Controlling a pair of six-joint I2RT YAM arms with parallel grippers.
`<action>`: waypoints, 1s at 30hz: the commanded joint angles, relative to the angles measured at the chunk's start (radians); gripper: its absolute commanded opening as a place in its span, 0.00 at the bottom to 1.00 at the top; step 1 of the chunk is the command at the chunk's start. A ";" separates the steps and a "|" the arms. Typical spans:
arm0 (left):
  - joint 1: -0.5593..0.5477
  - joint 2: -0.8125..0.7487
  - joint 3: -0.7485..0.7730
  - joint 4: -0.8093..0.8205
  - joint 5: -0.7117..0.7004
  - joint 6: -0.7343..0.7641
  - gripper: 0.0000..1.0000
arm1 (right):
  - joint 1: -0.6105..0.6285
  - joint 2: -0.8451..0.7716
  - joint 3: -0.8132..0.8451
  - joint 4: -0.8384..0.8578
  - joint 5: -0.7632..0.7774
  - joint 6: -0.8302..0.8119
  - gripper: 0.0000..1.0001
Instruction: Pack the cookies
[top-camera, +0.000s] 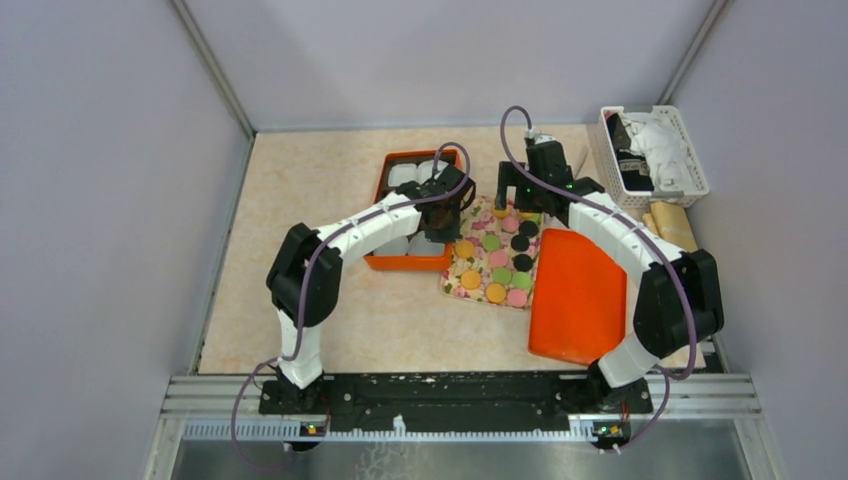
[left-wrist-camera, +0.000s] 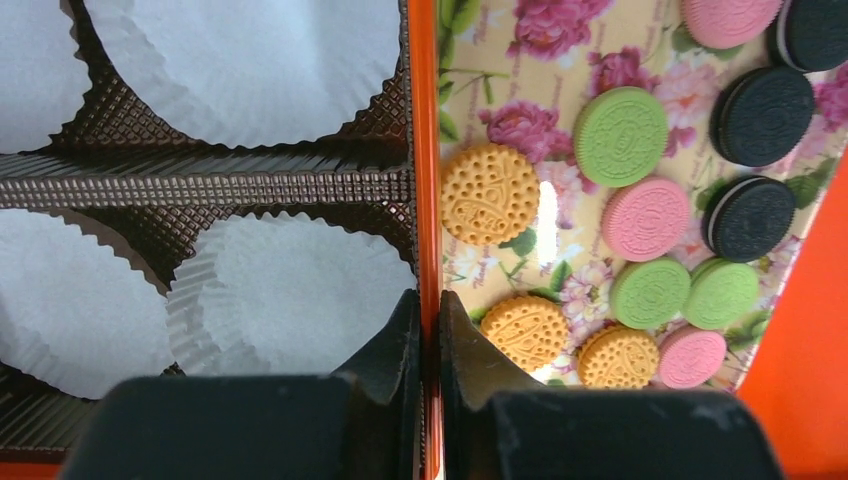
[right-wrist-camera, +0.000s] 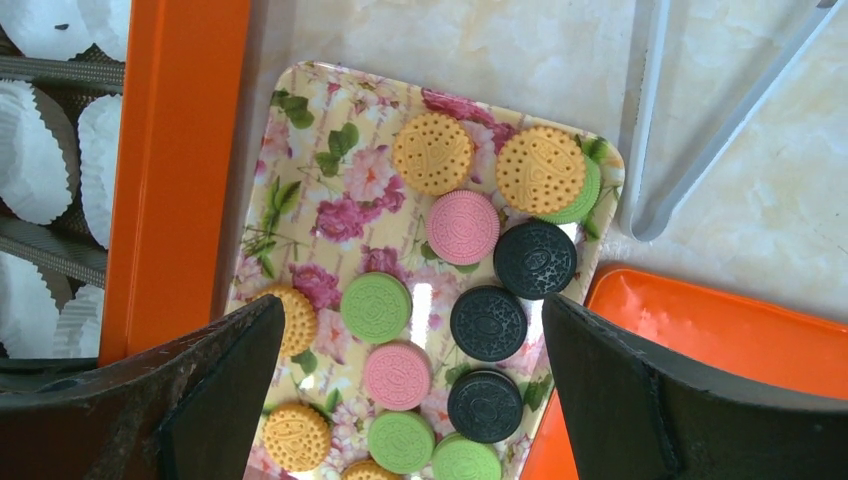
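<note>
Several cookies (top-camera: 500, 262), orange, pink, green and black, lie flat on a floral tray (top-camera: 470, 285). Left of it stands an orange box (top-camera: 400, 262) with white paper cups (left-wrist-camera: 300, 290) in a brown insert. My left gripper (left-wrist-camera: 428, 320) is shut on the box's right wall (left-wrist-camera: 424, 150), one finger inside and one outside, with an orange cookie (left-wrist-camera: 489, 193) just beyond on the tray (left-wrist-camera: 560, 60). My right gripper (right-wrist-camera: 412, 310) hangs open above the tray (right-wrist-camera: 320, 190), its fingers straddling pink, green and black cookies (right-wrist-camera: 461, 226) without touching them.
An orange lid (top-camera: 580, 300) lies right of the floral tray, touching its edge. A white basket (top-camera: 655, 150) with cloth and dark items stands at the back right, a tan object beside it. Grey walls enclose the table.
</note>
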 joint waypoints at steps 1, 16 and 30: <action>0.002 -0.002 0.060 -0.027 0.020 -0.006 0.09 | 0.009 0.011 0.043 0.002 0.013 -0.003 0.99; 0.093 -0.049 -0.203 0.026 -0.012 -0.072 0.00 | 0.008 0.024 0.007 0.016 -0.014 0.005 0.99; 0.099 -0.034 -0.245 0.078 0.018 -0.200 0.21 | 0.009 0.031 -0.010 0.012 -0.024 -0.006 0.99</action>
